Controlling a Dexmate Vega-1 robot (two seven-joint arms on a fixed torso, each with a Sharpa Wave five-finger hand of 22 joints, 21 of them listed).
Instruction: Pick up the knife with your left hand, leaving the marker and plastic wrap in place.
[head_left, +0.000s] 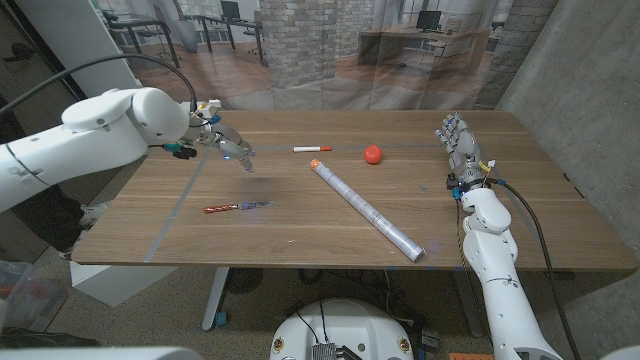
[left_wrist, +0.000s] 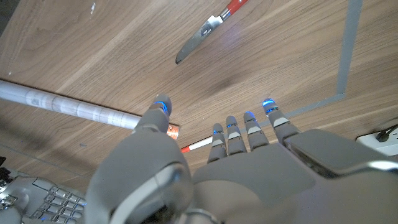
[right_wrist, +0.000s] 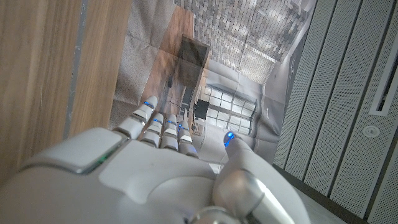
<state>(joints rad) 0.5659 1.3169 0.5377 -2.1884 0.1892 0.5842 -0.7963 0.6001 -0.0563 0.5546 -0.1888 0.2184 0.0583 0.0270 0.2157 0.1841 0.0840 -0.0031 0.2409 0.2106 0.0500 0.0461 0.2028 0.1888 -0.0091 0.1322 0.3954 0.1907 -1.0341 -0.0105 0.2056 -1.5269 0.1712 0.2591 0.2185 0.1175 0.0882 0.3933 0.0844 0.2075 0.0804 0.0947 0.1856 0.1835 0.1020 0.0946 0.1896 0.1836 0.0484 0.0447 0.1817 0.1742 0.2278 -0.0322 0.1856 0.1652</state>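
The knife (head_left: 238, 207), red-handled with a silver blade, lies on the table's near left part; it also shows in the left wrist view (left_wrist: 208, 28). My left hand (head_left: 224, 141) hovers above the table, behind the knife, fingers spread and holding nothing (left_wrist: 236, 155). A white marker (head_left: 312, 149) with a red cap lies at mid-table, its cap end visible past my fingers (left_wrist: 186, 140). The long roll of plastic wrap (head_left: 365, 210) lies diagonally at the centre (left_wrist: 68, 106). My right hand (head_left: 456, 140) hovers level over the table's right side, fingers apart, empty (right_wrist: 168, 162).
A small red ball (head_left: 372, 154) sits to the right of the wrap's far end. A grey tape line (head_left: 160, 232) crosses the table's left part (left_wrist: 348, 50). A grey wall panel stands off the table's right edge.
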